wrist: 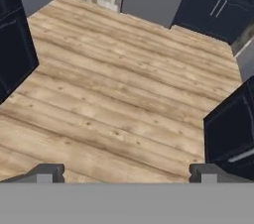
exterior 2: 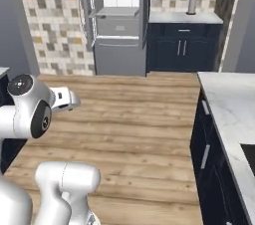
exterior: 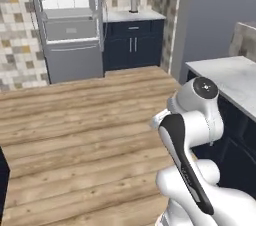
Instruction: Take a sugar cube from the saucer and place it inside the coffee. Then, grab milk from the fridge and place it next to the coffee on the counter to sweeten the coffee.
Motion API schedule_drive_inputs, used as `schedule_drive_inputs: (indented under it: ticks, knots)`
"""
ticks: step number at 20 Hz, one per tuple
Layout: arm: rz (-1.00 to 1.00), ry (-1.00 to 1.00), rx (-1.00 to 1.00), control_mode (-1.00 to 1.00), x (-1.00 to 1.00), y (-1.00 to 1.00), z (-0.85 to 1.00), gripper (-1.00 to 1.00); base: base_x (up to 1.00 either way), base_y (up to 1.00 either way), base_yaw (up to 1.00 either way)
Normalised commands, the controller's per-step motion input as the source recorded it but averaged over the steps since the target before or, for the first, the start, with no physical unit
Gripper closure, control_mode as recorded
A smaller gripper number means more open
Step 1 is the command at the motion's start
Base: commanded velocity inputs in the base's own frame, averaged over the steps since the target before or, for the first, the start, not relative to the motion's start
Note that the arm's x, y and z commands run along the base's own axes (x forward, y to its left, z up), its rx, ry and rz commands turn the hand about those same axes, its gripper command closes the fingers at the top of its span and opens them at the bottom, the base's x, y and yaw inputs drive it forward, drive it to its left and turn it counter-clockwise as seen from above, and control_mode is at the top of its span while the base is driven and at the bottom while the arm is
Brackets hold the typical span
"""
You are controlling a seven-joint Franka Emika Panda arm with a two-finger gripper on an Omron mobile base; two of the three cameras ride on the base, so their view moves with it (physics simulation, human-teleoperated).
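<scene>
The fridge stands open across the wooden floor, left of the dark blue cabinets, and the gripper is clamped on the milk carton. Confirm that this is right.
One thing is wrong: the gripper holds nothing. In the hand view its fingertips stand wide apart with only wooden floor between them. The rest stands: the fridge is open, left of the dark blue cabinets.
</scene>
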Motion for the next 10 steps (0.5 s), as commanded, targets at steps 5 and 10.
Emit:
schedule_drive_inputs:
  ticks: [5, 10]
  knots:
    - [0.00, 0.00, 0.00, 1.00, 0.00, 0.00, 0.00, -1.00, 1.00, 0.36, 0.02]
    - [0.00, 0.00, 0.00, 1.00, 0.00, 0.00, 0.00, -1.00, 1.00, 0.28, 0.00]
